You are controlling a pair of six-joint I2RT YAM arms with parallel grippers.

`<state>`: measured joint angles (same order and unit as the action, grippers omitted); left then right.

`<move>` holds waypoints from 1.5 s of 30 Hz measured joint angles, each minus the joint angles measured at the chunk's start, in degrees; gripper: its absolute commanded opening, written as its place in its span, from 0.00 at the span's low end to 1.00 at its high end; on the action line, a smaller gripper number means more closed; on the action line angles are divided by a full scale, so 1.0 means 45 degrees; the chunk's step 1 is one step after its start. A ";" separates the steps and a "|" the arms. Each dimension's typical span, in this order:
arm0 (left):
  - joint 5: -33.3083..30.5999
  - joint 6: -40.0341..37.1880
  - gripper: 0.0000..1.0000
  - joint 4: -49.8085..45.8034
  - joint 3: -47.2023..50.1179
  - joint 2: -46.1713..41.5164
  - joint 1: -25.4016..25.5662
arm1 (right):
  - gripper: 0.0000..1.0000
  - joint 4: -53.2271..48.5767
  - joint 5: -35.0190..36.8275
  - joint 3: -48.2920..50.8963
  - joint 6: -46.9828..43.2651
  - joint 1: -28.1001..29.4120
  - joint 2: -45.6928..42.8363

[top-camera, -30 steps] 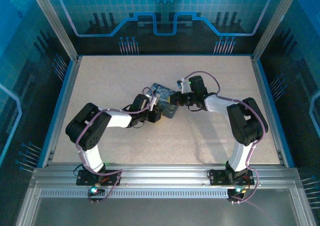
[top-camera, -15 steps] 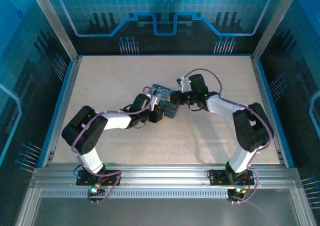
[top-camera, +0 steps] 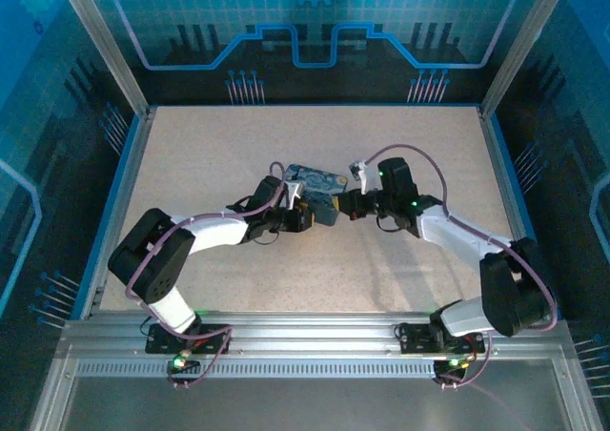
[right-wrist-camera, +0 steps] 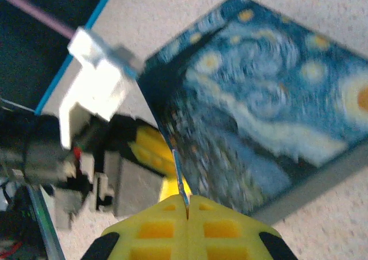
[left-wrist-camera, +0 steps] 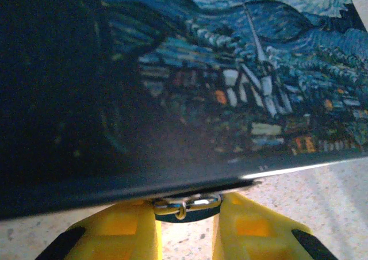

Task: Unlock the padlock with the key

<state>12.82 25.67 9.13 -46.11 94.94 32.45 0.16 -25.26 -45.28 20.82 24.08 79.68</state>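
Note:
The blue night-sky tin [top-camera: 319, 185] lies mid-table with both grippers at its near edge. In the left wrist view the tin [left-wrist-camera: 230, 81] looms above my left gripper [left-wrist-camera: 187, 215]. The yellow fingers [left-wrist-camera: 123, 228] press from both sides on the small silvery padlock [left-wrist-camera: 195, 202], whose shackle and ring show just under the tin's edge. My left gripper [top-camera: 303, 217] sits at the tin's near left corner. My right gripper [right-wrist-camera: 188, 201] is shut on the key [right-wrist-camera: 180, 176], a thin blade pointing up at the tin's [right-wrist-camera: 270, 104] corner edge. My right gripper [top-camera: 345, 205] is at the tin's near right corner.
The speckled beige table [top-camera: 238, 145] has a blue raised border [top-camera: 119, 193] and metal frame posts at the back corners. The left arm's white camera mount [right-wrist-camera: 95, 81] and grey wrist body [right-wrist-camera: 129, 185] stand close to the left of the key.
The right arm's elbow has swung out to the right and its gripper has slid down and right along the tin. The left arm has risen a little. The tin has turned slightly.

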 measured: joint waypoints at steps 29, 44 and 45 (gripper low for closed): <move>0.0607 0.3672 0.11 -0.0578 -0.0389 -0.0767 0.0306 | 0.00 0.2273 0.2438 0.2851 -0.1447 0.2089 0.0010; 0.0767 0.4949 0.09 -0.0583 -0.0389 -0.0777 0.0306 | 0.00 0.4138 0.2662 0.3065 -0.1554 0.2307 0.1268; 0.0782 0.4993 0.09 -0.0588 -0.0389 -0.0777 0.0306 | 0.01 0.4221 0.2667 0.3065 -0.1554 0.2307 0.1331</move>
<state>16.34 48.14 6.48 -47.86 91.44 33.82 19.16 -13.26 -31.48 13.82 34.46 85.67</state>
